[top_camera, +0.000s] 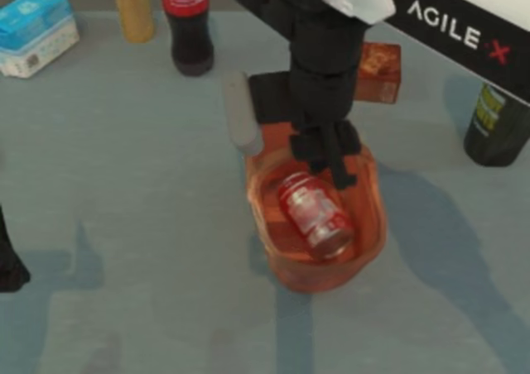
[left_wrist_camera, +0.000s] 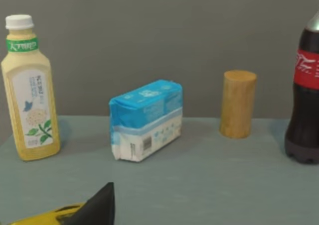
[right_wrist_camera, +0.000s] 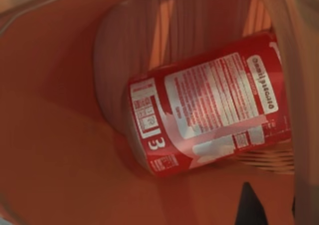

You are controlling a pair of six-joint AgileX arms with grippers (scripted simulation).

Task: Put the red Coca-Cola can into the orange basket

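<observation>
Red Coca-Cola can (top_camera: pixel 315 214) lies on its side on the ribbed floor of the orange basket (top_camera: pixel 373 225), tilted across it, so I judge the drop done. My right fingers (top_camera: pixel 331 155) hang over the basket's far end, spread, nothing between them, clear of the can. Left arm (top_camera: pixel 10 266) parked at the table's left edge; can't tell its fingers.

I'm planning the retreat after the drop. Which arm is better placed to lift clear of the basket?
Right. Its claw hangs directly over the oval orange basket, where the red aluminium Coca-Cola can lies on its side; the left arm sits parked at the table's left edge.
</observation>
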